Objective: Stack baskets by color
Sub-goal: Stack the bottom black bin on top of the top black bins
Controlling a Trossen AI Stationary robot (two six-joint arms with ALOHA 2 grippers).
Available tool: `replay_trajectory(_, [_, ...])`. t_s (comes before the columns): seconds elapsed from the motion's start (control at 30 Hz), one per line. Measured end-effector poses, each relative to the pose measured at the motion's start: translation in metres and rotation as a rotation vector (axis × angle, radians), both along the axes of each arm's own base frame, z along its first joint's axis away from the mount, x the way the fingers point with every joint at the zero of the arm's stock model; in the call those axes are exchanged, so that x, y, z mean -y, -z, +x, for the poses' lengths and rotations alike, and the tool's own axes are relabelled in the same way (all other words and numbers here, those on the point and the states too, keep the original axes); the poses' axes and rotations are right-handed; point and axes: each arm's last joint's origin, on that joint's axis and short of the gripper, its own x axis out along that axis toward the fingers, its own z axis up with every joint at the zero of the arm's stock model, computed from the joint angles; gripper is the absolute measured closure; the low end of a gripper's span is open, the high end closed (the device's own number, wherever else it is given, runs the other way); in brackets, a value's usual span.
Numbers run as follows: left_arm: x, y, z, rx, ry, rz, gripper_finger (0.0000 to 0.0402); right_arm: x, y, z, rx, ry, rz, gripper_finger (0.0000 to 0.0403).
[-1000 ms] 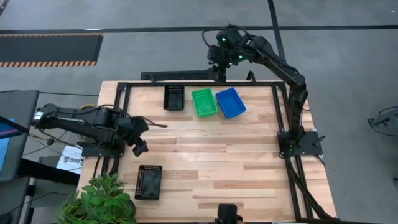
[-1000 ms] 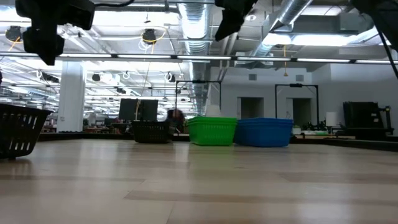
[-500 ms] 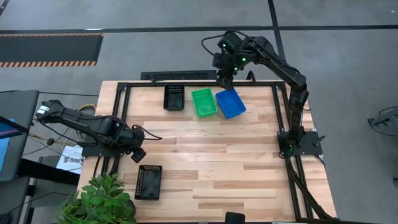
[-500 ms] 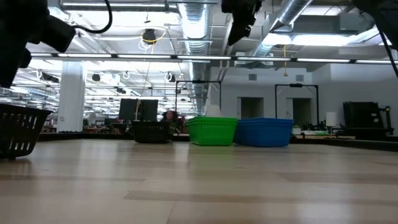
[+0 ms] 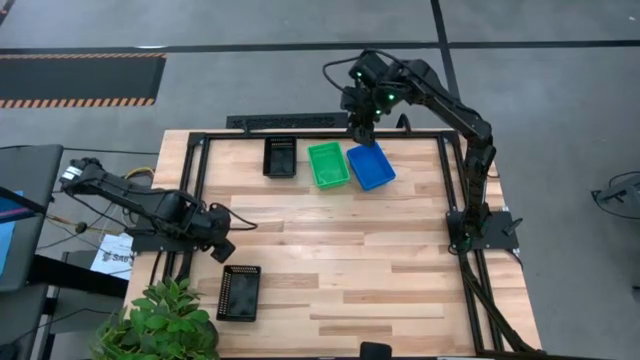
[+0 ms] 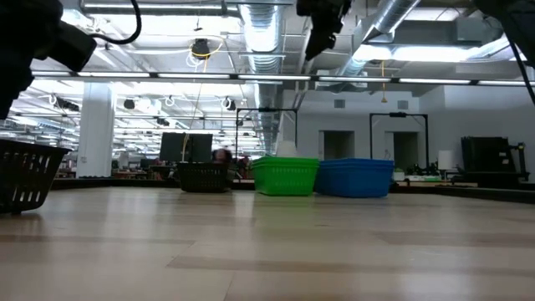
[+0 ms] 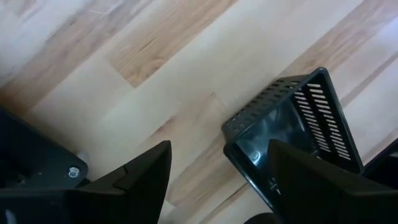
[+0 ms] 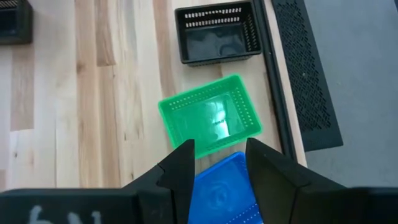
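Note:
Along the far edge, a black basket, a green basket and a blue basket rest on their bottoms in a row. A second black basket sits near the left front corner. My left gripper hangs open, pointing down, just on the far side of that near black basket, touching nothing. My right gripper is open, high over the far edge. It looks down on the green basket and the blue basket.
A black metal frame runs along the table's left, far and right edges. A perforated black strip lies just beyond the far edge. A potted plant stands at the near left corner. Bare wood fills the table's middle and near right.
My left gripper has moved down and toward the near edge, closer to the near black basket, rolling about its own axis. My right gripper has tipped further downward over the green and blue baskets. The baskets have not moved.

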Motion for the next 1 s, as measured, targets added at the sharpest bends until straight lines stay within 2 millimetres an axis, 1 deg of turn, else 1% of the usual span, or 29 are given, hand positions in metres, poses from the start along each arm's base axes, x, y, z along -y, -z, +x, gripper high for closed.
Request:
replay_trajectory(0.43, [0.006, 0.003, 0.001, -0.014, 0.045, 0.035, 0.0145, 0.000, 0.000, 0.000, 0.001, 0.015, 0.008, 0.0244])
replay_trajectory(0.6, [0.011, 0.008, 0.006, -0.029, 0.089, 0.053, 0.0145, 0.000, 0.000, 0.000, 0.001, 0.015, 0.009, 0.0247])
replay_trajectory(0.87, [0.022, 0.014, 0.021, 0.018, 0.165, 0.052, 0.0145, 0.000, 0.000, 0.000, 0.001, 0.015, 0.008, 0.0249])
replay_trajectory(1.0, [0.026, 0.018, 0.025, 0.022, 0.204, 0.084, 0.0145, 0.000, 0.000, 0.000, 0.001, 0.015, 0.008, 0.0249])
